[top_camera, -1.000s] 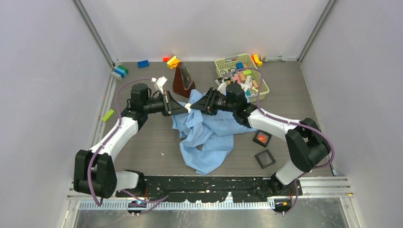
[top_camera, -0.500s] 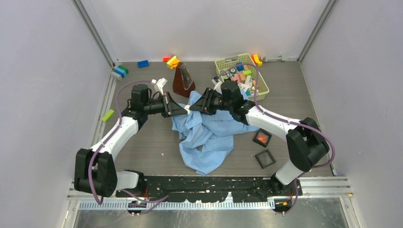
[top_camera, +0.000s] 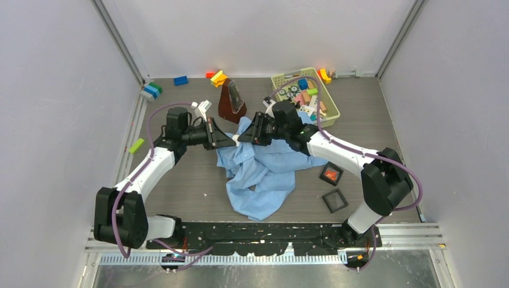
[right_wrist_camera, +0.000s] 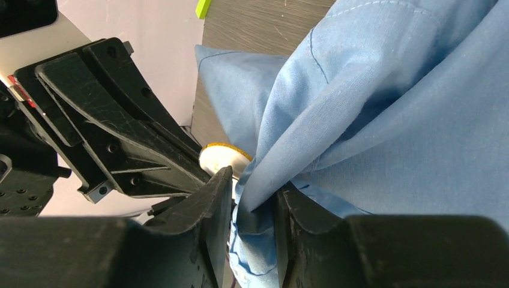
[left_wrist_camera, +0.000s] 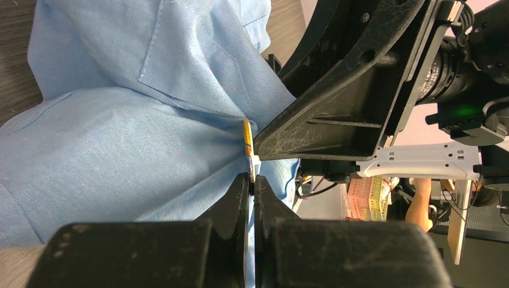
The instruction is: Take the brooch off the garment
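Now | left gripper (left_wrist_camera: 252, 182) pinches round white yellow-rimmed brooch (right_wrist_camera: 223, 159) | right gripper (right_wrist_camera: 255, 193) clamps light-blue cloth shirt (top_camera: 264, 174) just behind brooch | advice: pull apart straight and slowly, cloth taut.

Left arm (top_camera: 148, 170), right arm (top_camera: 342, 153): white moulded link shells, matte black joint housings. Purple cable (top_camera: 153, 114) looped along each. Fingers (left_wrist_camera: 342, 114): black ribbed plastic wedges, scuffed, with screw holes. Behind fingers: white slotted bracket (left_wrist_camera: 420, 163), green lamp (left_wrist_camera: 462, 111).
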Robot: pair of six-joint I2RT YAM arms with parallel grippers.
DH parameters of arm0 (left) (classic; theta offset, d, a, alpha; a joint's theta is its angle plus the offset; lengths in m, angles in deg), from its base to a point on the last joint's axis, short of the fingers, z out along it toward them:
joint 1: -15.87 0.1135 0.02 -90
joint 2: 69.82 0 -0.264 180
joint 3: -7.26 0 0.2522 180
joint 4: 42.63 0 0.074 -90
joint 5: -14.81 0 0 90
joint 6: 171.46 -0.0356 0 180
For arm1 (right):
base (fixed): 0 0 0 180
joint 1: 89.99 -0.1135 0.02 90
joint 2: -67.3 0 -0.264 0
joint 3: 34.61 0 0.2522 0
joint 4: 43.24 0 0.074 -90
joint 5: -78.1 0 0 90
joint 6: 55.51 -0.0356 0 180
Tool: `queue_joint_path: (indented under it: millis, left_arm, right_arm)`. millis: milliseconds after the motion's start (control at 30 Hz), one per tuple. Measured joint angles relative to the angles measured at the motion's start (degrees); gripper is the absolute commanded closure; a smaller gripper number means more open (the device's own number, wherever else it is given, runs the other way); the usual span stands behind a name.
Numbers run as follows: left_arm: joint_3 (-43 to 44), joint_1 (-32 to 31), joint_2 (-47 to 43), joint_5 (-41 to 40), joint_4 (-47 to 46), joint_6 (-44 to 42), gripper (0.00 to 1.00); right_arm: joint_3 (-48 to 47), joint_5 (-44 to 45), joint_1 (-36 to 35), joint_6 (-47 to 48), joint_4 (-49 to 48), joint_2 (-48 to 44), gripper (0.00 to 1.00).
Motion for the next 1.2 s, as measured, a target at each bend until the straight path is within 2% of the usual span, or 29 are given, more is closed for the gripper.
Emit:
queue_joint_path:
  millis: [167, 400, 600, 667, 733, 867, 1000, 1200]
  left_arm:
    - [0.0, 0.0, 0.0, -0.15, 0.39, -0.09, 1.0]
    - [0.02, 0.0, -0.02, -0.79, 3.39, -3.06, 1.0]
    - [1.7, 0.48, -0.09, -3.54, 9.38, -6.49, 1.0]
    - [2.64, 0.48, -0.24, -5.16, 11.5, -7.87, 1.0]
    - [3.8, 0.5, -0.72, -7.5, 14.56, -9.88, 1.0]
    - [6.49, 0.55, -2.38, -12.26, 21.68, -14.32, 1.0]
    - [10.34, 0.17, -2.99, -18.95, 30.23, -19.52, 1.0]
    - [18.01, -0.96, -1.51, -30.84, 44.65, -26.38, 1.0]
  right_arm:
    - [-1.09, 1.92, -0.68, 1.38, 2.27, 0.0, 0.64]
    - [-1.33, 1.75, -0.81, 2.12, 3.93, 0.0, 0.56]
    - [2.32, -0.42, 0.22, 1.38, 1.16, -0.48, 0.56]
    - [3.48, -0.96, 0.52, 1.22, 0.79, -0.5, 0.61]
    - [4.0, -1.18, 0.76, 1.16, 0.76, -0.5, 0.72]
    - [4.15, -1.4, 0.87, 0.92, 0.59, -0.5, 0.9]
    - [4.13, -1.57, 0.87, 0.81, 0.46, -0.5, 0.96]
    - [2.23, -1.84, 1.84, 1.16, 1.66, -0.52, 0.98]
